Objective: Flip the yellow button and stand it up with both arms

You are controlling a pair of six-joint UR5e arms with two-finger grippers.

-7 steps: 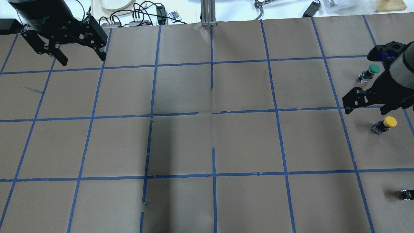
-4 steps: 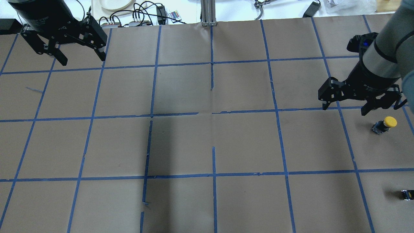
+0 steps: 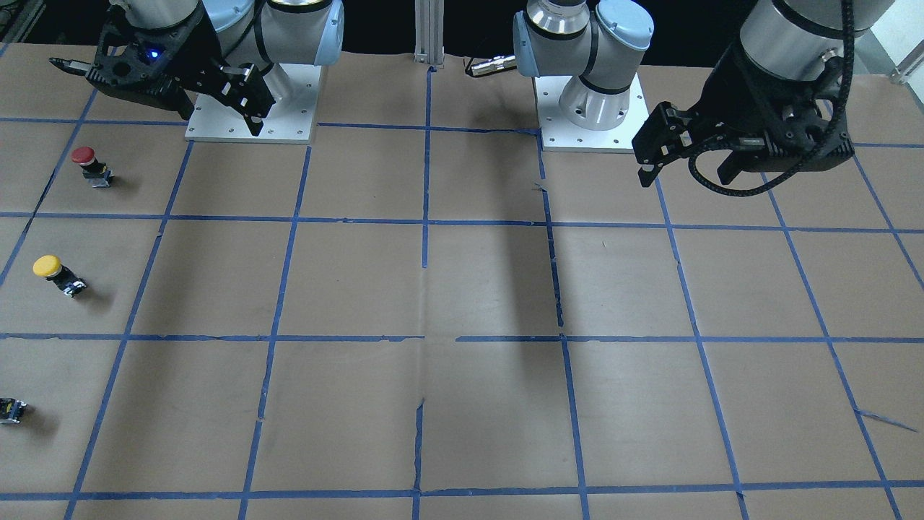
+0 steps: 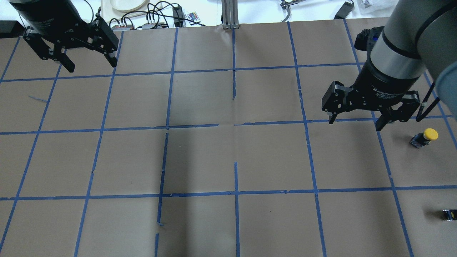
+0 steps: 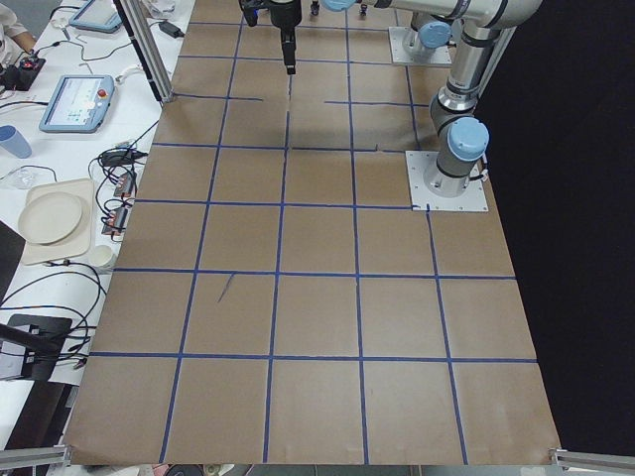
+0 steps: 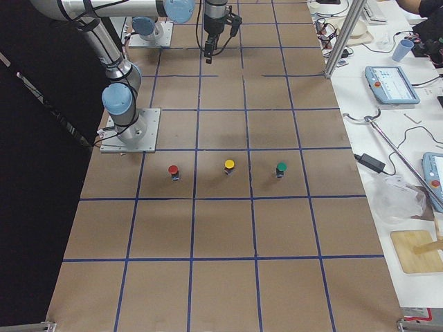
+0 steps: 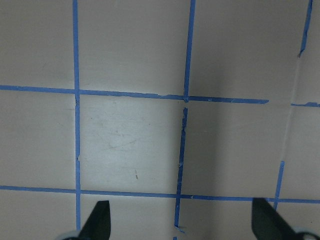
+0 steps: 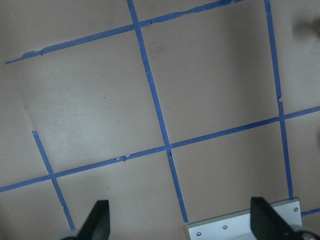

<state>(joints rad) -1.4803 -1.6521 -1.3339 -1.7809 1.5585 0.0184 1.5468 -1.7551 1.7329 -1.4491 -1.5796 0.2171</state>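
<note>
The yellow button (image 4: 425,137) sits on the brown paper at the right edge of the table, with a yellow cap on a black-and-metal body. It also shows in the front view (image 3: 54,274) and the right side view (image 6: 229,166). It is upright. My right gripper (image 4: 355,125) is open and empty, hovering about one grid cell to the button's left, also in the front view (image 3: 155,97). My left gripper (image 4: 93,67) is open and empty at the far left corner, also in the front view (image 3: 686,173). Both wrist views show taped paper between spread fingertips, the right one also a metal base plate.
A red-capped button (image 3: 90,162) and a green-capped button flank the yellow one. The green-capped button (image 6: 281,168) stands in the same row, hidden by my right arm in the overhead view. Cables and a plate (image 4: 126,4) lie beyond the far edge.
My right gripper has swung left, away from the yellow button toward the table's middle, and now covers the green button in the overhead view. The left gripper and the buttons have not moved.
</note>
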